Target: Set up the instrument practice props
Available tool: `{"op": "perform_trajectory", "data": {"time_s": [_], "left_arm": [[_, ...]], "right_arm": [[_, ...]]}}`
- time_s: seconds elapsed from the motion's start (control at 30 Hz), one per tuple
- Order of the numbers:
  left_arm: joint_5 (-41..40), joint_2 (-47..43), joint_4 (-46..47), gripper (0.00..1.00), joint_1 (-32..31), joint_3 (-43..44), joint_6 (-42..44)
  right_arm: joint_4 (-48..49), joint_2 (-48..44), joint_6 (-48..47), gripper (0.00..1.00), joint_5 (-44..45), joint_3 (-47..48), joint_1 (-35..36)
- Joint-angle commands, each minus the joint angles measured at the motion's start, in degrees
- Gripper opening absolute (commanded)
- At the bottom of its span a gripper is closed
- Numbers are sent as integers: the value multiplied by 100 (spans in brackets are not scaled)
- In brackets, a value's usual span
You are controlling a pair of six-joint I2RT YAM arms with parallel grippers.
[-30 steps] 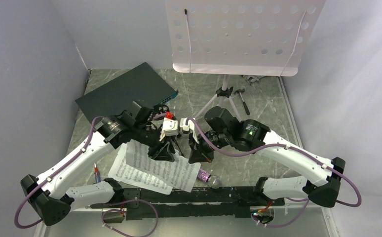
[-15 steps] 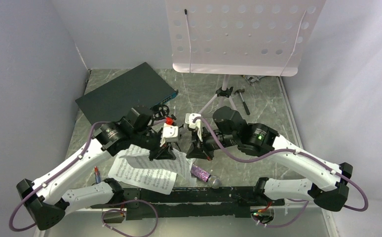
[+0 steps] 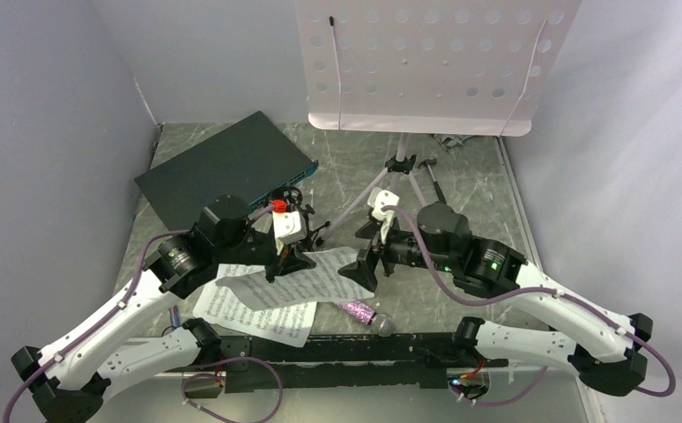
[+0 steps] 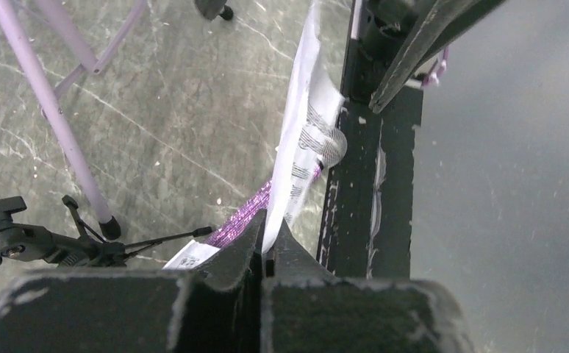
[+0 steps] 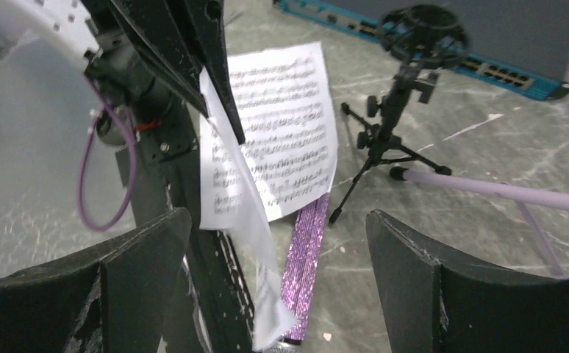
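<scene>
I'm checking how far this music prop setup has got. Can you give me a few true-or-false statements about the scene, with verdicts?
1. The left claw is shut on a sheet-music page. True.
2. The right claw grips the purple microphone. False: it is open, and the microphone lies on the table.
3. A page rests on the music stand. False: its desk is bare, and the second page lies flat on the table.
4. The small black mic stand stands upright, without the microphone. True.
</scene>
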Motion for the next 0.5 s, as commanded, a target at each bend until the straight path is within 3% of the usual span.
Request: {"op": "perform_trajectory", "data": {"time_s": [0.0,0.23,0.47], "left_arm": [[-284,-160,1042,3,-8,-168,-1048],[-796,-417,2186,3,-7,-524,-1985],[-1773,-526,2485,3,-2,-504,-2414]], "right_arm": [[756,-534,260,96,979,-318,-25],[1132,-1110,847,100,1973,-753,-245],[1527,-1283,1439,99,1363,-1244,-653]]}}
